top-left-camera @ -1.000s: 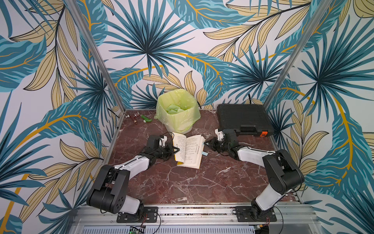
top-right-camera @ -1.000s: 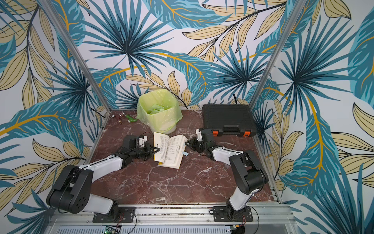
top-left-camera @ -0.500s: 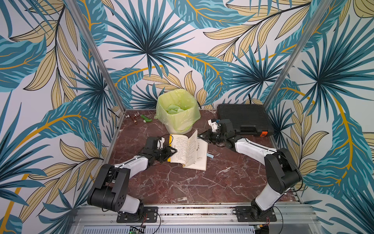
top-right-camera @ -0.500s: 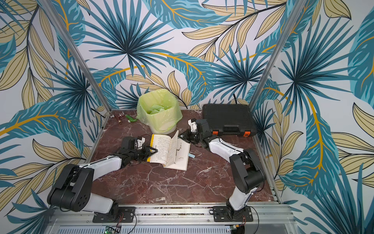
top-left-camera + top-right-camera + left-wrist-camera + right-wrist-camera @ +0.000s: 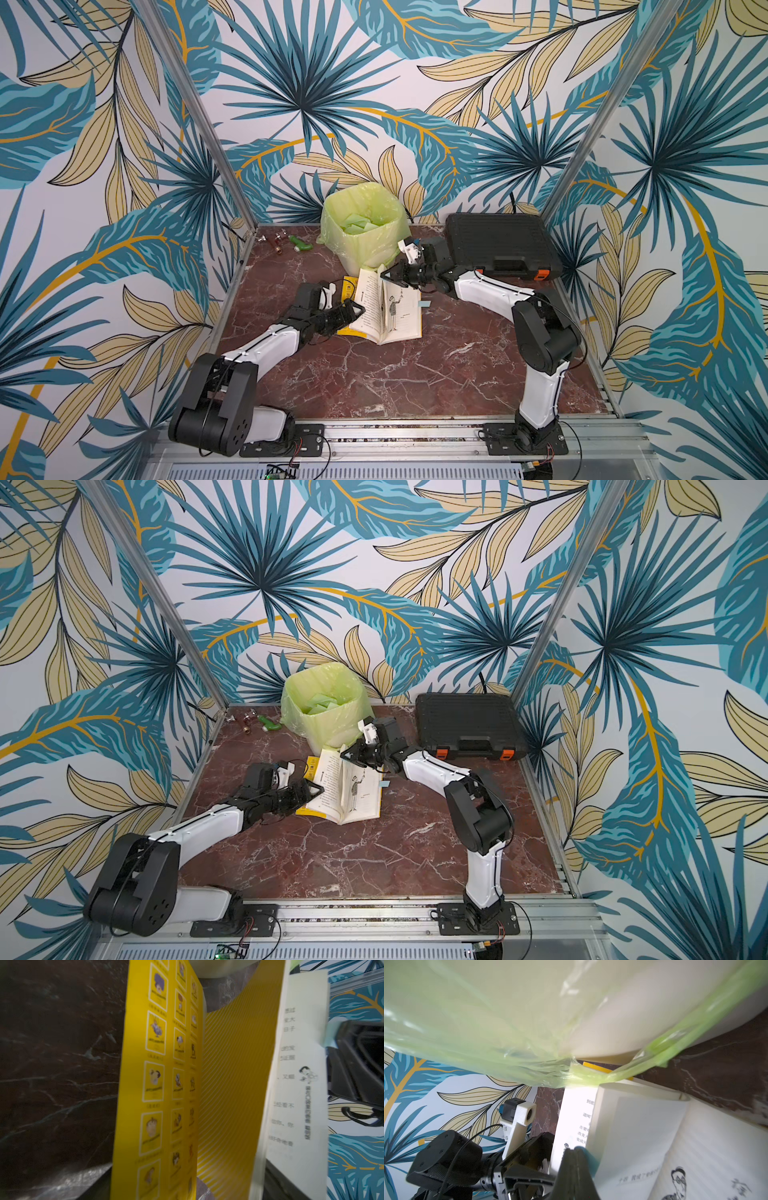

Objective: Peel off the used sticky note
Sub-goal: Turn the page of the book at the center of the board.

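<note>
The bin (image 5: 361, 249) holds pale green slips (image 5: 356, 227); the black case (image 5: 498, 243) is closed, so no telling what's inside. The right claw (image 5: 384, 275) is pinched tight on the blue note (image 5: 589, 1161) at the edge of a lifted page (image 5: 629, 1126) of the book (image 5: 401, 318), right by the bin. The left claw (image 5: 357, 308) is spread wide at the yellow cover (image 5: 228, 1084), gripping nothing. The little bits (image 5: 286, 243) in the far corner are too small to make out.

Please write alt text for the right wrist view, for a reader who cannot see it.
The right gripper, shut, pinches a blue sticky note at the edge of a page of an open book. Beyond it are a green bin bag and the left gripper.
</note>
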Controlling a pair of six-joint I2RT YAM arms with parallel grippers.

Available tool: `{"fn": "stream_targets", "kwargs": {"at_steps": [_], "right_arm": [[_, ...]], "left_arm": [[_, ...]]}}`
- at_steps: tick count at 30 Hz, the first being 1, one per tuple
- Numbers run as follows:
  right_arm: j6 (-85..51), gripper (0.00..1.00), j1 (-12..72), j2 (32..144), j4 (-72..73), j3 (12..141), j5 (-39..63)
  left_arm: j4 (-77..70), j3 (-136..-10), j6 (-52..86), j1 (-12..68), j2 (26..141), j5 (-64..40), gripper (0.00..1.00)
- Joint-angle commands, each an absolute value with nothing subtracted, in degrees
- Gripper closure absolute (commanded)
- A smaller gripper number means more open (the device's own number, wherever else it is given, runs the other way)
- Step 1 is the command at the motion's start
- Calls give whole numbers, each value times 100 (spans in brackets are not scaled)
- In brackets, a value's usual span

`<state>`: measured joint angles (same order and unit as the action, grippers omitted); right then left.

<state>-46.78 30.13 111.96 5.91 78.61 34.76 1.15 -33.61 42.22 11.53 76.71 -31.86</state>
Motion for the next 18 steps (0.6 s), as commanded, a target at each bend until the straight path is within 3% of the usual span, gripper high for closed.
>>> {"fn": "stream_targets", "kwargs": {"at_steps": [1,4,10,18], "right_arm": [[-4733,100,3207,11533,505,8174,3592],[-4768,100,3312,11728,510,8416,3605],[-4895,100,3358,11919,581,8521,3639],[-5311,100,3626,12383,947,8815,3769]], "left_arm": [[403,-3263,3995,1121,7166,-2980,5],[812,-3304,3878,1125,6724,-2701,0],[1286,-3356,3813,1125,6121,-2423,0],[1224,-3382,3800,1126,6075,-2515,0]]}}
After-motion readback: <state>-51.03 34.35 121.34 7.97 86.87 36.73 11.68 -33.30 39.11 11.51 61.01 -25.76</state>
